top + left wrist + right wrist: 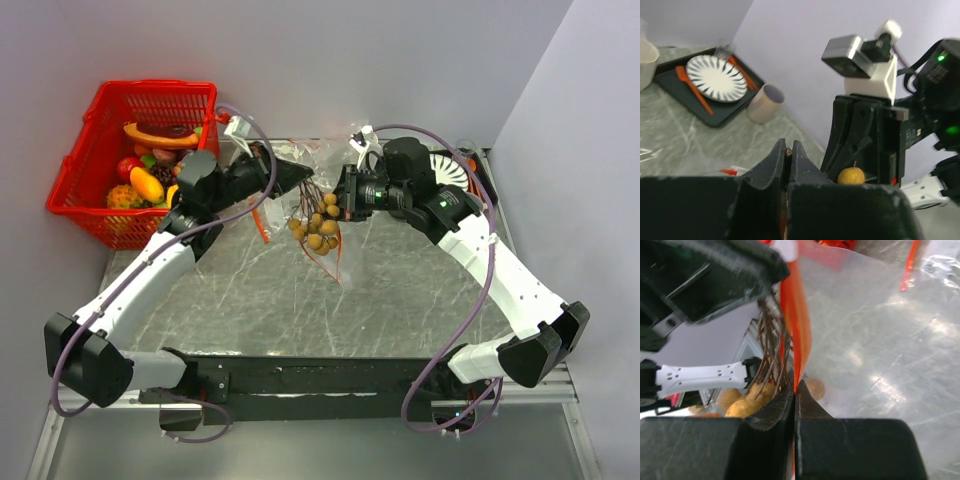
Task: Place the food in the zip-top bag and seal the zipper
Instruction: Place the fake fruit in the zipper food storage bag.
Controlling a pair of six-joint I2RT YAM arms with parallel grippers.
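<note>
Left gripper pinched closed, hold unclear; right gripper clamped on zipper: keep longan stems out while pressing along.

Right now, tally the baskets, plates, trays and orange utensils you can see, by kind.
Red basket: 1
Striped plate: 1
Black tray: 1
Orange utensils: 2
Total: 5
</note>
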